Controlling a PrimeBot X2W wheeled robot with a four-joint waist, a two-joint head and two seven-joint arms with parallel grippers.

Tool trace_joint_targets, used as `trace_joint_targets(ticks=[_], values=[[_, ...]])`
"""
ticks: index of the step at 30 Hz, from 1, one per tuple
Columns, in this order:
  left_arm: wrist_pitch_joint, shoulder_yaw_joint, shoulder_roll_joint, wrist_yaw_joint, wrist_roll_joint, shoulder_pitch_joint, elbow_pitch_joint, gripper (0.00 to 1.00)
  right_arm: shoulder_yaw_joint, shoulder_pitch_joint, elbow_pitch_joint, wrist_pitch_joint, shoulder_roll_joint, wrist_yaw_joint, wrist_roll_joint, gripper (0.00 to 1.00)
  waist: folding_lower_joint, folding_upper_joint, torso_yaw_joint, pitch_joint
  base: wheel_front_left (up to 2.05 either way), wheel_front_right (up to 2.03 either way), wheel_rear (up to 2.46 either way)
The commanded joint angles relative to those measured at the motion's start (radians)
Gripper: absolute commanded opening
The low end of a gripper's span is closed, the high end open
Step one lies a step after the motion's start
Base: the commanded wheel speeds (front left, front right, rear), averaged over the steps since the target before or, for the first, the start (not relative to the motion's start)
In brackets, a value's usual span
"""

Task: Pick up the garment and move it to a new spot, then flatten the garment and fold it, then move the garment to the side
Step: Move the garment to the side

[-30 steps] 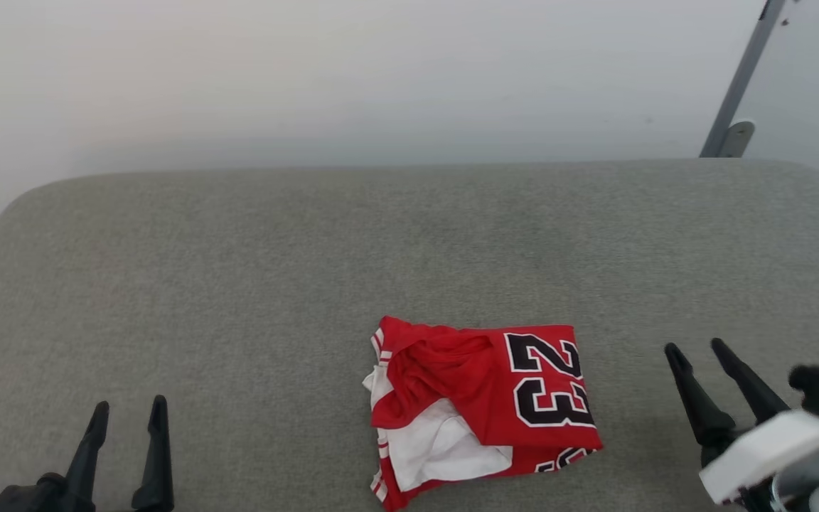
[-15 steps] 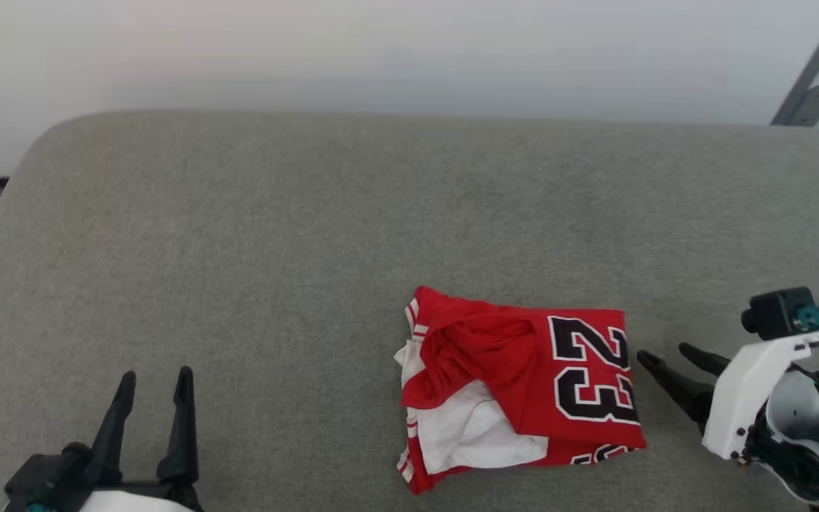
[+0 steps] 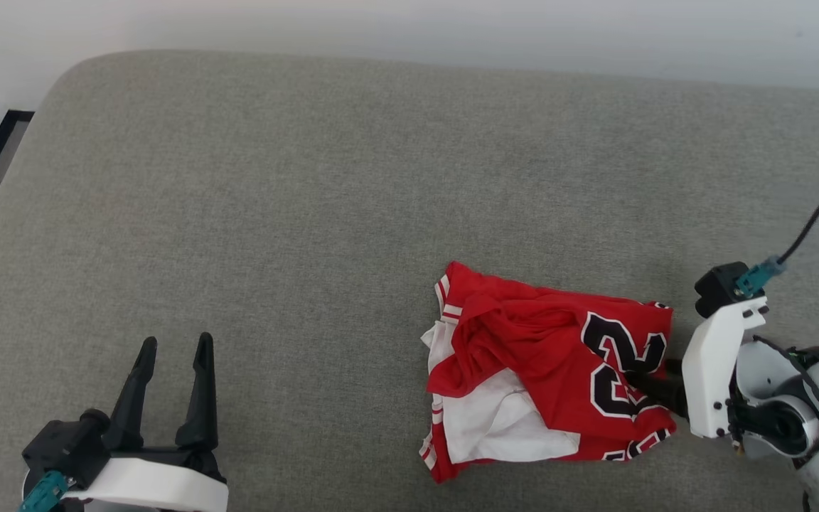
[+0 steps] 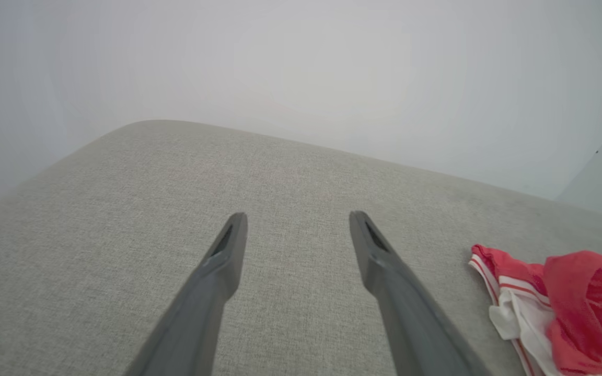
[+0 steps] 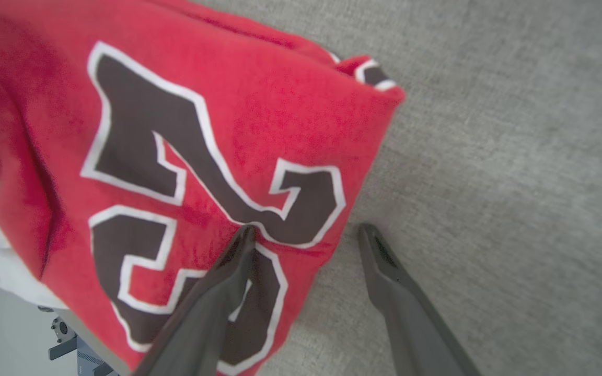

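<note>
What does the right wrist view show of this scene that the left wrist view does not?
Right wrist, not left: the black number on the garment up close, and the open right gripper, one finger over that number, the other over bare cushion beside the garment's edge. Left wrist, not right: the open left gripper above bare cushion, the pale wall, the garment's striped trim. Both: the red garment on the grey cushion.

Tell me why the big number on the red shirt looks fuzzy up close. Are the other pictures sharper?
Right wrist view: the number on the garment looks soft and smeared, probably because the camera is very near. Head view: crisp weave and print, even light, only faint shadows. Left wrist view: the grey cushion is sharp, but the wall is hazy and washed out.
</note>
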State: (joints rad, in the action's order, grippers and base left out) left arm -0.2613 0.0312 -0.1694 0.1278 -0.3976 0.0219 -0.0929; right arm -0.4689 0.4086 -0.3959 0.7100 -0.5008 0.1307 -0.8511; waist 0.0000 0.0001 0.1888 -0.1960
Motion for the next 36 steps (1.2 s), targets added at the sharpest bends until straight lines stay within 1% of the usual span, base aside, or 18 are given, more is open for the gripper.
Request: trace_joint_targets(ticks=[1, 3, 4, 5, 7, 10, 14, 23, 29, 31, 36], values=[[-0.005, 0.001, -0.001, 0.004, -0.006, -0.013, -0.003, 1.0, -0.035, -0.025, -0.033, 0.019, 0.04, 0.0, 0.0, 1.0, 0.0, -0.0001, 0.008, -0.009, 0.0, 0.0, 0.0], [-0.005, 0.005, 0.001, 0.004, -0.008, -0.023, -0.006, 1.0, -0.048, -0.015, -0.048, 0.037, 0.058, 0.0, -0.003, 1.0, 0.0, -0.0001, 0.013, -0.014, 0.0, 0.0, 0.0], [-0.005, 0.007, 0.001, 0.004, -0.008, -0.026, -0.007, 1.0, -0.059, -0.011, -0.045, 0.044, 0.063, 0.0, -0.007, 0.35, 0.0, -0.0001, 0.014, -0.015, 0.0, 0.0, 0.0], [-0.005, 0.009, 0.0, 0.004, -0.009, -0.029, -0.009, 1.0, -0.065, -0.005, -0.034, 0.041, 0.063, 0.001, -0.008, 0.0, 0.0, -0.0001, 0.014, -0.017, 0.0, 0.0, 0.0], [-0.005, 0.009, -0.001, 0.004, -0.022, -0.038, -0.016, 1.0, -0.063, 0.005, -0.022, 0.044, 0.051, 0.001, -0.012, 0.0, 0.0, -0.0001, 0.011, -0.018, 0.0, 0.0, 0.0], [-0.005, 0.006, -0.009, 0.004, -0.034, -0.047, -0.016, 1.0, -0.045, 0.02, 0.017, 0.034, 0.013, 0.0, -0.01, 0.0, 0.0, -0.0001, -0.001, -0.015, 0.0, 0.0, 0.0], [-0.005, 0.02, -0.02, 0.004, -0.045, -0.069, -0.017, 1.0, -0.019, 0.038, 0.092, 0.013, -0.033, 0.0, -0.013, 0.0, 0.0, -0.0001, -0.028, -0.012, 0.0, 0.0, 0.0], [-0.005, 0.097, -0.045, 0.004, -0.036, -0.152, -0.011, 1.0, 0.028, 0.077, 0.186, -0.032, -0.13, 0.0, 0.016, 0.0, 0.0, -0.0001, -0.109, -0.021, 0.0, 0.0, 0.0], [-0.005, 0.17, -0.051, 0.004, -0.013, -0.226, -0.016, 1.0, 0.053, 0.125, 0.19, -0.076, -0.196, 0.0, 0.024, 0.0, 0.0, -0.0001, -0.176, -0.045, 0.0, 0.0, 0.0], [-0.005, 0.207, -0.06, 0.004, -0.011, -0.268, -0.025, 1.0, 0.062, 0.155, 0.17, -0.099, -0.222, 0.0, 0.028, 0.0, 0.0, -0.0001, -0.214, -0.062, 0.0, 0.0, 0.0], [-0.005, 0.265, -0.076, 0.004, -0.008, -0.342, -0.036, 1.0, 0.055, 0.225, 0.129, -0.16, -0.26, 0.0, 0.046, 0.0, 0.0, -0.0001, -0.279, -0.1, 0.0, 0.0, 0.0]])
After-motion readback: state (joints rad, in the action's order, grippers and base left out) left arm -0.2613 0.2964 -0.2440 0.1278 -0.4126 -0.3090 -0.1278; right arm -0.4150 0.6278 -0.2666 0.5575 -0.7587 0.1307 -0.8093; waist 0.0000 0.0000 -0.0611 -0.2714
